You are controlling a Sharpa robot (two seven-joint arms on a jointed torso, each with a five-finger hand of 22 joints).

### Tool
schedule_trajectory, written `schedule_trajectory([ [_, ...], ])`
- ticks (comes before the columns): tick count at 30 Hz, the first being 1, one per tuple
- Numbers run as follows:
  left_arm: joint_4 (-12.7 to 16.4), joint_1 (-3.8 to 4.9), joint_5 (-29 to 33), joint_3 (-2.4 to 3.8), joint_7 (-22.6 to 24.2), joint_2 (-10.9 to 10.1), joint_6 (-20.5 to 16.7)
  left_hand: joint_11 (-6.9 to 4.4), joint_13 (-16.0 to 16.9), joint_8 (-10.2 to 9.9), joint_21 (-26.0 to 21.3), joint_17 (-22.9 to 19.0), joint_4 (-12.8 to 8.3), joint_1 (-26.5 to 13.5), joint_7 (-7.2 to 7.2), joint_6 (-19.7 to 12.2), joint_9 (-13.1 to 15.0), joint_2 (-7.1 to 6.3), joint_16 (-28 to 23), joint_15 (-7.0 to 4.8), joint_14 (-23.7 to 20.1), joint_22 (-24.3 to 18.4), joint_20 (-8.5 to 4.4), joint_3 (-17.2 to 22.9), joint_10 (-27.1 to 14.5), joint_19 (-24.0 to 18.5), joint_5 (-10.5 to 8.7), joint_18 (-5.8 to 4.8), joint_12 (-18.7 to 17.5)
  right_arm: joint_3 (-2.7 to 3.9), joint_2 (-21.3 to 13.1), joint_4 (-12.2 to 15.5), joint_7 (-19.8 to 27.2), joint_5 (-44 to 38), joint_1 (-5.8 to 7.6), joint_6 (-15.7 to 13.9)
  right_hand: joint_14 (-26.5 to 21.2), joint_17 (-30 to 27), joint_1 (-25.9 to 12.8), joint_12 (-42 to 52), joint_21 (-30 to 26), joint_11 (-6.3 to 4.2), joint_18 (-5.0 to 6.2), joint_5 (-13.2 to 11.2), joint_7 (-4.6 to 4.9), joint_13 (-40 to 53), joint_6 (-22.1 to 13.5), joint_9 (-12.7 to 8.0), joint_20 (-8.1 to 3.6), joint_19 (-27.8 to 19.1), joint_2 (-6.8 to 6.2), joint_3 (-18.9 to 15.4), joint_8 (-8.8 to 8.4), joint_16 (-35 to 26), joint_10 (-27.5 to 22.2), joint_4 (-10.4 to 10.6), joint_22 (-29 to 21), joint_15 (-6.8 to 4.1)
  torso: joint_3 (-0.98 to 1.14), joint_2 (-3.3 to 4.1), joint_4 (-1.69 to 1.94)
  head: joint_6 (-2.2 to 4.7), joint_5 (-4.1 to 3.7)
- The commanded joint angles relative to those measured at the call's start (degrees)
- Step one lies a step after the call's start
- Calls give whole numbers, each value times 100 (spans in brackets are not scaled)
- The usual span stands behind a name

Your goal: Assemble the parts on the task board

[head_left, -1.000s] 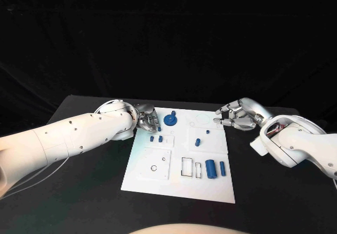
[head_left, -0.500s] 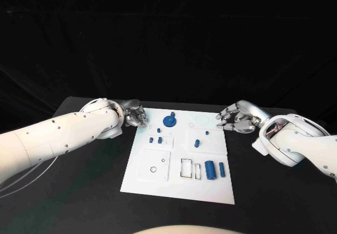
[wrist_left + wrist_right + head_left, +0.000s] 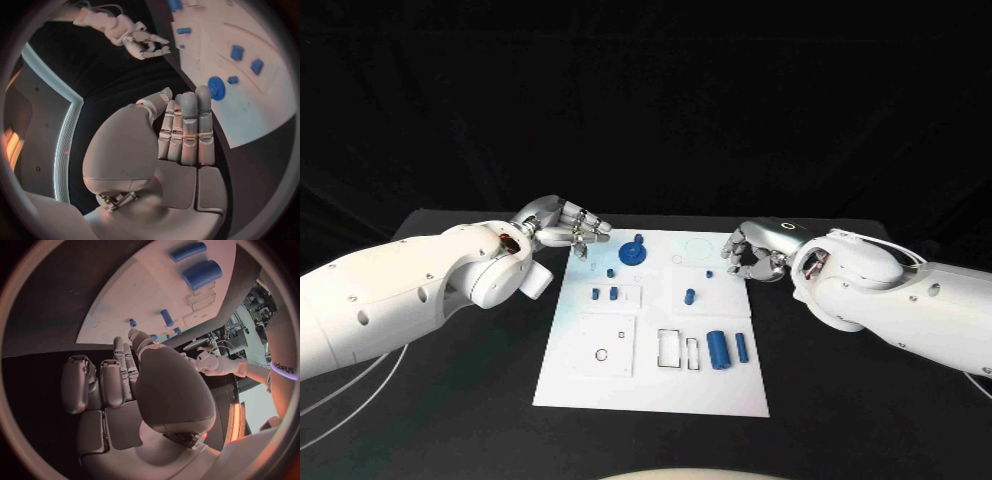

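Here we hover between steps, left hand (image 3: pixel 568 226) and right hand (image 3: pixel 751 250) both empty at the board's (image 3: pixel 646 385) far corners, fingers loosely apart; next we must pick a blue part (image 3: pixel 720 348).

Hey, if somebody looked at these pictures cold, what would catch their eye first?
Probably the white rectangular task board lying mid-table, dotted with small blue parts such as the round blue gear-like piece near its far edge. Flanking that far end, the silver left hand and silver right hand hold nothing.

Left hand (image 3: pixel 181 135) empty, fingers straight and pressed together, tips just short of task board (image 3: pixel 250 107) edge near blue round part (image 3: pixel 217 88). Right hand (image 3: pixel 140 42) beyond board, fingers curled.
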Motion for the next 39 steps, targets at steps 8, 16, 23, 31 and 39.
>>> schedule_trajectory([
  [8, 386, -11, 2880, -2, 1125, -179, -86, 11, 37, 31, -122, -81, -36, 3, -13, -52, -14, 112, -73, 14, -60, -82, 13, -123, -87, -28, -3, 71, 106, -5, 370, -291, -242, -803, -95, 280, 206, 23, -29, -72, 83, 6, -30, 25, 25, -100, 57, -18, 17, 65, -87, 123, -60, 42, 71, -11, 738, 19, -10, 10, 9, -11, -94],
  [16, 501, -12, 2966, -2, 1232, -222, -17, 13, 45, 36, -149, -95, -53, 9, -11, -61, -18, 121, -86, 16, -72, -101, 15, -150, -105, -25, -4, 71, 130, -10, 597, -442, -180, -764, -170, 346, 211, 45, -50, -91, 139, 5, -43, 25, 25, -139, 82, -21, 21, 95, -93, 179, -66, 61, 107, -17, 774, 19, -11, 13, 9, -40, -103],
  [23, 542, -11, 2976, -2, 1237, -235, 3, 17, 52, 39, -178, -111, -72, 21, -5, -74, -24, 136, -101, 19, -86, -121, 17, -172, -127, -22, -3, 71, 152, -11, 733, -570, -135, -700, -209, 363, 214, 56, -73, -107, 165, 1, -48, 39, 25, -176, 115, -22, 22, 109, -78, 247, -68, 74, 152, -19, 793, 17, -10, 8, 16, -55, -96],
  [31, 560, -10, 2978, -2, 1236, -260, -1, 24, 57, 38, -202, -125, -89, 31, 4, -93, -31, 149, -114, 23, -97, -138, 19, -191, -151, -18, -3, 71, 170, -12, 842, -709, -79, -598, -231, 424, 219, 80, -82, -130, 206, -10, -56, 72, 16, -228, 166, -22, 18, 131, -48, 369, -71, 98, 218, -51, 824, 8, -2, 8, 10, -63, -76],
  [39, 575, -10, 2975, -2, 1217, -270, 5, 33, 62, 35, -233, -144, -114, 48, 17, -123, -41, 170, -130, 30, -111, -159, 23, -208, -188, -13, -3, 71, 191, -15, 934, -830, -32, -512, -266, 512, 227, 117, -77, -143, 304, -42, -76, -14, -11, -287, 286, -7, 0, 180, 41, 601, -51, 136, 355, -145, 891, -16, -3, 6, 11, -77, -73],
])
